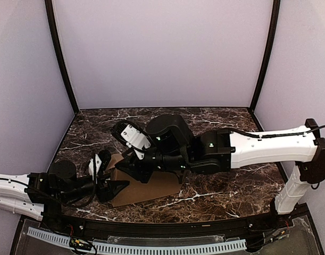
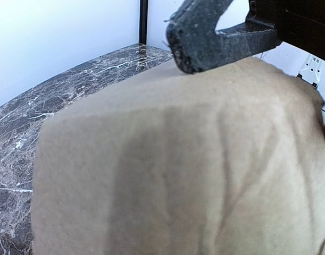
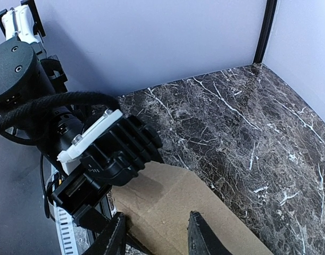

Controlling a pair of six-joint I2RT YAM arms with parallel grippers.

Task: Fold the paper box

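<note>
Standing on the table [image 1: 226,196], front left, the paper box [image 1: 151,187] sits beneath the right gripper [image 3: 158,220], jaws apart; left gripper [image 1: 110,187] state cannot be told. Risk: a one-sided pinch may skew the box.

Bright, even light with soft shadows; the paper box [image 2: 173,175] fills the left wrist view, blurred

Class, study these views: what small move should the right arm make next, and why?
Probably close the right gripper on the paper box: its fingers stand apart over the brown box, which stands on the table, while the left gripper sits at its left edge.
</note>
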